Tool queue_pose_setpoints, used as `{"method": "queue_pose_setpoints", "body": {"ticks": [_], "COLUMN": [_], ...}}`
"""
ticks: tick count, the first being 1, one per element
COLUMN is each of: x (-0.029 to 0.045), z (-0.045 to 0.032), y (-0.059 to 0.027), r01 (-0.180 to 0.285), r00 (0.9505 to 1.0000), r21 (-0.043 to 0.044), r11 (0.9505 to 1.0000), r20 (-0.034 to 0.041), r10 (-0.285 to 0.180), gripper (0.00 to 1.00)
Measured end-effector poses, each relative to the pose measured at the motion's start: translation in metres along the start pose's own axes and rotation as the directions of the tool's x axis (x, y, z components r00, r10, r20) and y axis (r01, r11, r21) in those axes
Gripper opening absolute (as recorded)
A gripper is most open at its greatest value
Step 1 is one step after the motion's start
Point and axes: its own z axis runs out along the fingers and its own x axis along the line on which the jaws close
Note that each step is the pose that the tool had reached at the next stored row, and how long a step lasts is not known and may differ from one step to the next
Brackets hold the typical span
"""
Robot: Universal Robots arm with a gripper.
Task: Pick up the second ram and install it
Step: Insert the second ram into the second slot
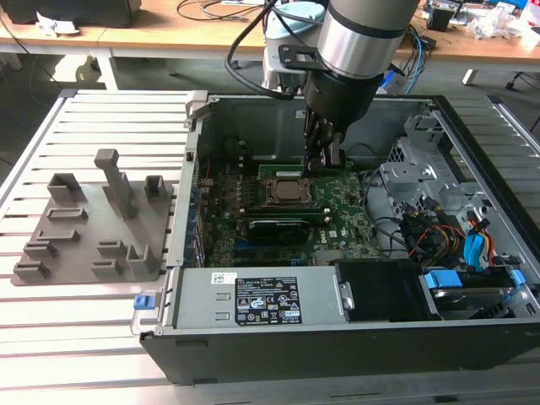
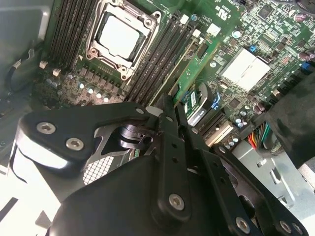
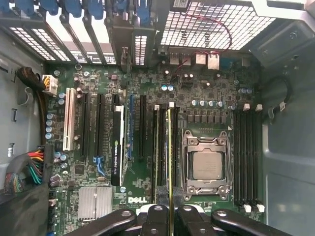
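The second ram [image 1: 295, 170] is a thin green stick held on edge inside the open computer case [image 1: 253, 291]. My gripper [image 1: 327, 159] is shut on the end of it toward the exterior view's right. In the first wrist view the second ram [image 3: 170, 147] runs edge-on along the black memory slots beside the CPU socket [image 3: 206, 164], with the gripper [image 3: 170, 216] clamped on one end. The second wrist view shows the second ram [image 2: 197, 66] slanting away from the gripper [image 2: 170, 105], above the slots next to the socket [image 2: 118, 37]. Whether its lower edge sits in a slot I cannot tell.
A black expansion card [image 3: 118, 147] stands in a slot on the other side of the memory bank. A silver heatsink [image 3: 96, 201] lies past it. The drive cage and bundled cables [image 1: 439, 219] crowd the case's right end. The grey fixture tray [image 1: 93, 228] lies outside, at the exterior view's left.
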Motion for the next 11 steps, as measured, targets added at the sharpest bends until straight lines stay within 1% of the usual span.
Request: {"method": "queue_pose_setpoints", "body": {"ticks": [6, 9, 11], "x": [-0.0034, -0.0106, -0.014], "z": [0.0024, 0.0042, 0.0054], "y": [-0.0019, -0.0027, -0.0031], "r01": [0.0, 0.0, 0.0], "r00": [1.0, 1.0, 1.0], "r21": [0.0, 0.0, 0.0], "r11": [1.0, 1.0, 1.0], "r20": [0.0001, 0.0001, 0.0001], "r10": [0.0, 0.0, 0.0], "gripper": [0.14, 0.14, 0.14]}}
